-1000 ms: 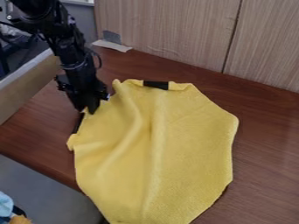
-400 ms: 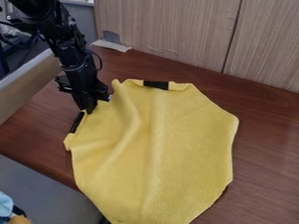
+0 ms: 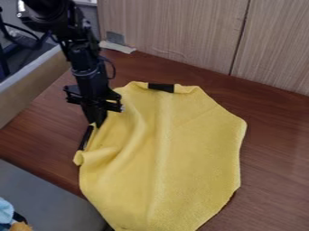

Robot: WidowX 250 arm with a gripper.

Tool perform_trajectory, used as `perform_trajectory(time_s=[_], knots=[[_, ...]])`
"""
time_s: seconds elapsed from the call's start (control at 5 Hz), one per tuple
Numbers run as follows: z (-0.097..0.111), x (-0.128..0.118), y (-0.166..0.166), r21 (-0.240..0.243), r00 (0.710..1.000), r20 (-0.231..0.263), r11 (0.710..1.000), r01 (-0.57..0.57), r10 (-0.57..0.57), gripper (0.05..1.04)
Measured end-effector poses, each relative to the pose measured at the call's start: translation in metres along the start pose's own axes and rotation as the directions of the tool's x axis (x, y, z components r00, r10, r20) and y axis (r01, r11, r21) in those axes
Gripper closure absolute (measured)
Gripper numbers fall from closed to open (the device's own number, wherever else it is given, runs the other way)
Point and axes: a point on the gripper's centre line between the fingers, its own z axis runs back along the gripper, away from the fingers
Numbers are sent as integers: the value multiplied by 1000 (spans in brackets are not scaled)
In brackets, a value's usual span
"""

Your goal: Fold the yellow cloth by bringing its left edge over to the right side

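Black gripper (image 3: 98, 124), one, two-fingered, pointing down at the left edge of the cloth; its fingers are closed on the cloth's margin. Black robot arm (image 3: 89, 63), one, entering at the top left and slanting down to the gripper, with a thin dark cable (image 3: 112, 68) looped at its right side. Yellow cloth (image 3: 187, 149), one, spread over the middle of the table and running to the bottom of the view; surface softly textured, soft folds running lengthwise through its left half, a small turned-up corner below the gripper. Black strips, two: the side strip (image 3: 86, 137) lies at the cloth's left margin, just below the gripper; the top strip (image 3: 161, 87) lies across its upper edge. Brown wooden table (image 3: 274, 180), one, grained, showing on both sides of the cloth. Pale tape (image 3: 118, 47), one piece, at the table's back edge, with a grey patch (image 3: 115, 38) just above it. Light wood panelling (image 3: 175, 34), upright behind the table, divided by a dark seam. Tan board (image 3: 30, 88), one, along the table's left side. Grey surface (image 3: 45, 191), below the table's front edge; at its lower left, a light blue item (image 3: 5, 211) and an orange-brown item (image 3: 21, 227), both cut by the frame.
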Motion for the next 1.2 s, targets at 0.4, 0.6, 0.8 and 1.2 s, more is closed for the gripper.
perform_trajectory(time_s=[0.4,0.6,0.8,1.2], knots=[[35,24,-41,-20,998,56,1000,-9,11,1031],[52,45,-71,-29,994,103,999,25,-22,1031],[55,63,-106,-24,990,120,996,81,-77,1031],[31,75,-171,-31,981,88,983,179,-176,1031]])
